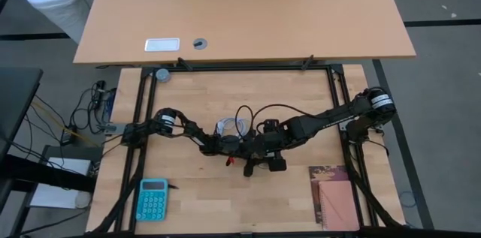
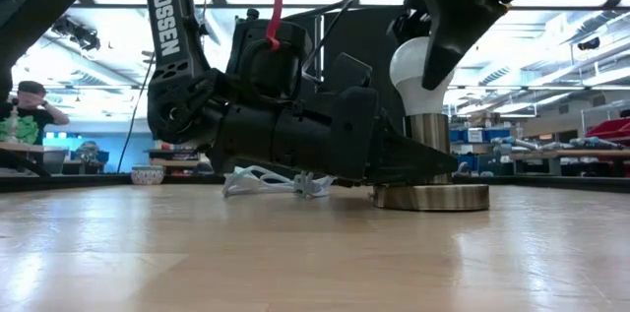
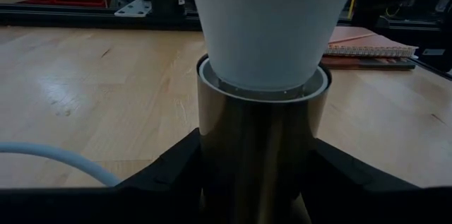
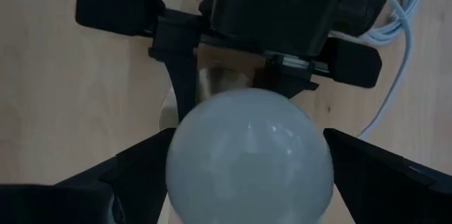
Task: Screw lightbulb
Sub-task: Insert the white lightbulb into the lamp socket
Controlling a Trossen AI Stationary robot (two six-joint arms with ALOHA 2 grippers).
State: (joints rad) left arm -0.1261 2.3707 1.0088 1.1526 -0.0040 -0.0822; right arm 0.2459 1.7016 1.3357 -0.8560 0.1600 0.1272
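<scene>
Lightbulb [image 2: 413,68], white, stands upright in a brass-coloured socket [image 2: 430,135] whose round flat base [image 2: 430,197] rests on the wooden worktop [image 2: 295,253], near its middle. Left hand [image 3: 258,174] lies low along the worktop, its 2 fingers [image 3: 169,171] clamped on the socket sleeve. Right hand [image 4: 247,174] hangs above, its 2 fingers [image 4: 131,164] spread wide on either side of the globe; contact cannot be told. Behind lies a coiled white cable [image 2: 271,182]. Farther off, a calculator [image 1: 152,199] and notebook [image 1: 336,197].
</scene>
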